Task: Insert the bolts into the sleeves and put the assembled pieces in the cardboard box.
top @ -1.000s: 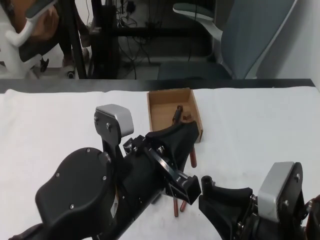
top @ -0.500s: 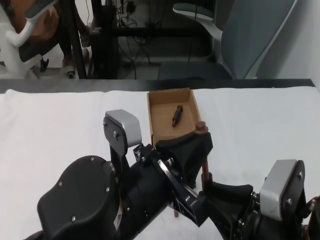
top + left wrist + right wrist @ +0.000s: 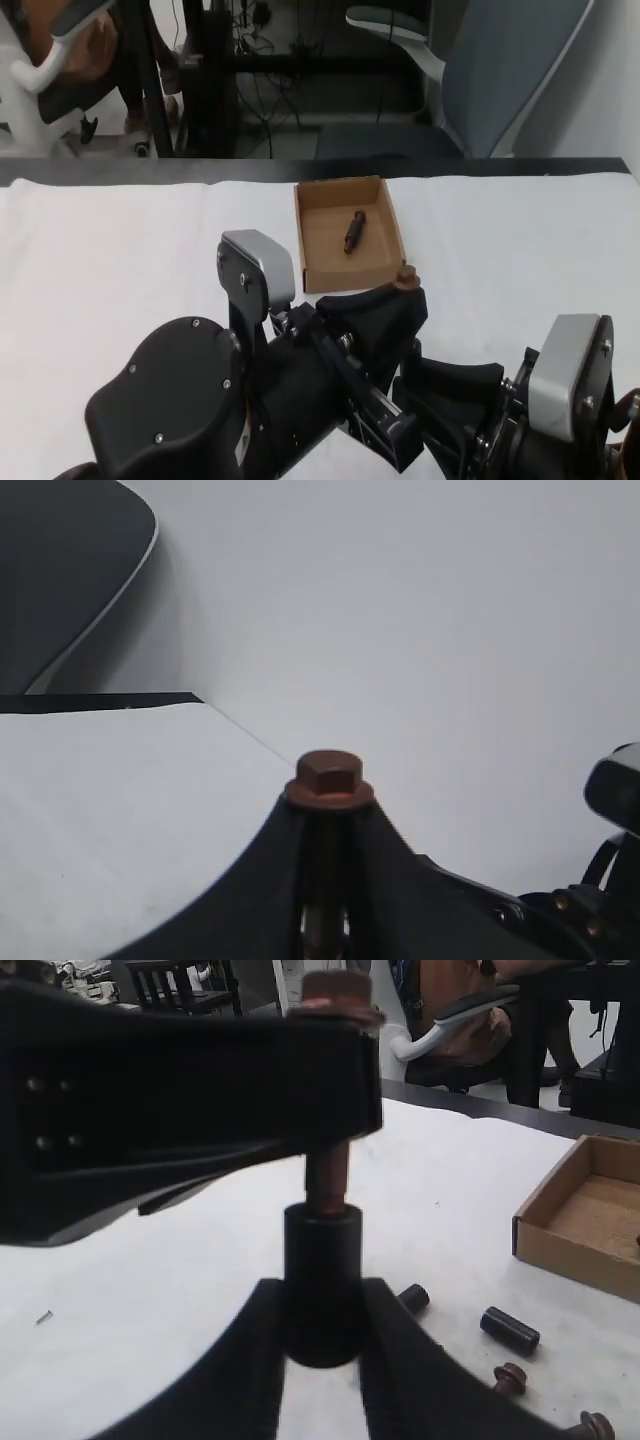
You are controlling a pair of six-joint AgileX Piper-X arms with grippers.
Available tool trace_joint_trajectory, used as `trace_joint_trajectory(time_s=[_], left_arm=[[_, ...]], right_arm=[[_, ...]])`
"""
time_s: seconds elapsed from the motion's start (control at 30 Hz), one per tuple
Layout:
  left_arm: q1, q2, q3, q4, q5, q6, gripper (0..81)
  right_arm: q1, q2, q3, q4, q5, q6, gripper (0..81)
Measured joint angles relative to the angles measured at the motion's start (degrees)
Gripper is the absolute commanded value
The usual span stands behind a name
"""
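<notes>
Bolt [image 3: 329, 778] sits pinched in my left gripper [image 3: 328, 825], the fingers closed tight on the shank just under the hexagonal head. That way the head stands proud above them and the shank hangs free below, where I need it. My right gripper [image 3: 322, 1325] is clamped round the lower part of a black sleeve [image 3: 322, 1250] and holds it upright, mouth up, directly beneath. In the right wrist view the shank comes straight down to that mouth. The two look lined up on one axis, and the tip is already inside. I grip the sleeve low so its mouth is unobstructed, and the bolt high so that plenty of shank can slide in before my left fingers meet the sleeve. I judge this to be the insertion step, well under way. It calls for a straight push down with no tilt, or the shank could jam in the sleeve. Both grippers hang above the white bench [image 3: 520, 230], on the near side of the cardboard box [image 3: 325, 255], close enough that the drop afterwards should be short. One assembled piece [image 3: 353, 231] lies in the box. Two loose sleeves [image 3: 510, 1330] and two loose bolts [image 3: 508, 1376] wait on the bench near it, so more pairs remain
</notes>
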Motion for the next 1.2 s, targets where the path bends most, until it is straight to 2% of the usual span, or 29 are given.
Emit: trace_joint_trajectory(time_s=[0.07, 0.1, 0.17, 0.23, 0.27, 0.43, 0.63, 0.7, 0.83, 0.9, 1.07, 1.2], left_arm=[[0.0, 0.0, 0.1, 0.0, 0.1, 0.0, 1.8], [0.0, 0.0, 0.1, 0.0, 0.3, 0.0, 8.3], [0.0, 0.0, 0.1, 0.0, 1.2, 0.5, 30.8], [0.0, 0.0, 0.1, 0.1, 2.6, 1.3, 64.1], [0.0, 0.0, 0.1, 0.1, 3.1, 1.6, 70.0], [0.1, 0.0, 0.1, -0.6, 3.6, 2.4, 70.0], [2.9, -2.8, 0.1, 4.0, 4.8, 2.5, 70.0], [5.2, -4.2, -0.7, 13.5, 4.8, 2.3, 65.8], [11.3, -3.7, -5.9, 37.8, 4.7, 5.3, 66.9], [14.1, -2.1, -9.1, 45.6, 4.6, 7.7, 66.9], [20.3, 4.7, -18.4, 59.3, 3.9, 12.0, 66.2], [22.8, 12.2, -25.3, 66.8, 3.2, 14.1, 64.7]], right_arm=[[0.0, 0.0, 0.0, 0.0, 0.0, 0.0, 0.4], [0.0, 0.0, 0.0, 0.0, 0.1, 0.0, 0.4], [0.1, 0.0, 0.0, -0.1, 0.9, 0.0, 0.4], [0.0, 0.0, 0.0, -0.3, 3.3, 0.0, 0.4], [-0.3, 0.0, -0.1, -0.3, 4.2, 0.0, 0.4], [-2.7, 0.0, -1.5, 2.9, 6.4, -0.6, 0.4], [-9.0, 0.6, -6.0, 12.5, 7.5, -3.8, 0.4], [-11.3, 2.0, -9.0, 15.7, 7.3, -3.9, 0.4], [-15.5, 7.8, -16.9, 22.8, 5.5, -4.5, 0.4], [-16.9, 12.6, -21.4, 25.4, 4.4, -5.1, 0.4], [-19.7, 27.5, -33.9, 29.4, 1.2, -6.0, 0.4], [-22.0, 40.4, -47.1, 34.1, -0.9, -6.5, 0.4]])
